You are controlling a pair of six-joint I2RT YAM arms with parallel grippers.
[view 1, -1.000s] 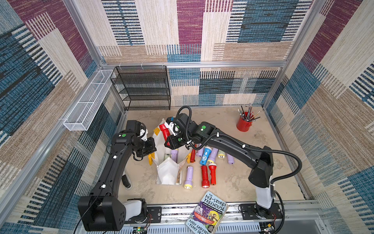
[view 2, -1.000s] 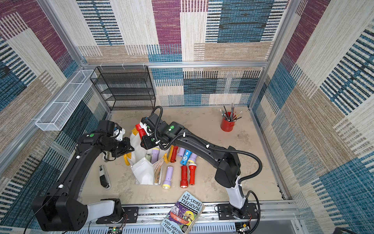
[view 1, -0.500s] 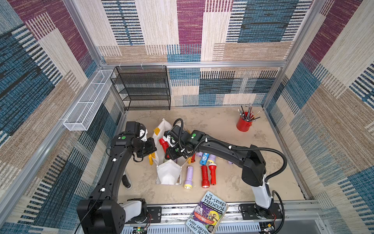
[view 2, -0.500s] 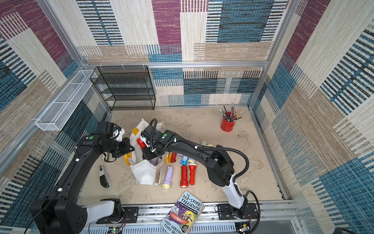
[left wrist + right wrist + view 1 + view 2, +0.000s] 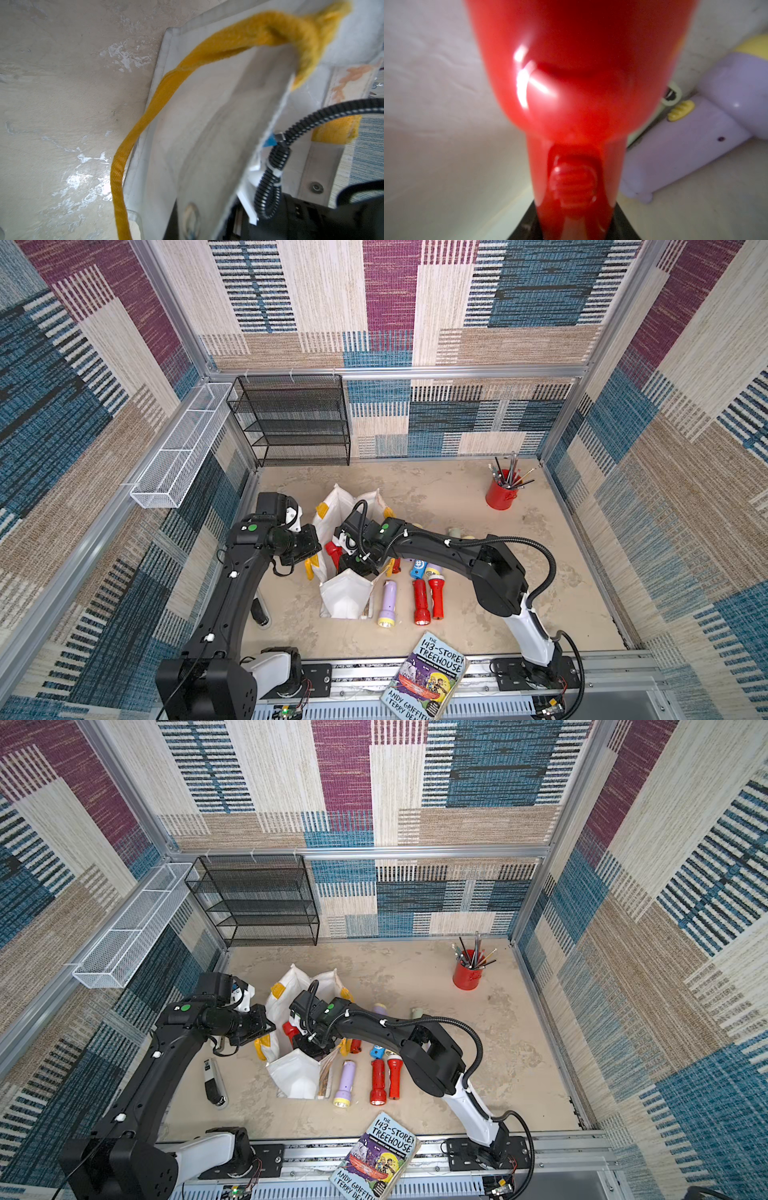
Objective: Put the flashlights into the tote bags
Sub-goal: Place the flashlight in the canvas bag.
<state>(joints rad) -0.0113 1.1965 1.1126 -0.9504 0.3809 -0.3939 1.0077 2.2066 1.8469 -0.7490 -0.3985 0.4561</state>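
My left gripper (image 5: pixel 311 559) pinches the tote bag (image 5: pixel 345 601) open; my right gripper (image 5: pixel 348 564) clamps a red flashlight (image 5: pixel 577 93) inside it. Several flashlights (image 5: pixel 387 600) lie beside the bag.

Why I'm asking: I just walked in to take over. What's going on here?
The left gripper is shut on the rim of the white tote bag beside a yellow handle, apparently holding it open. The right gripper holds a red flashlight down in the bag's mouth, not yet released. Lilac flashlights already lie inside. Other flashlights, lilac, red and blue, lie on the table beside the bag.
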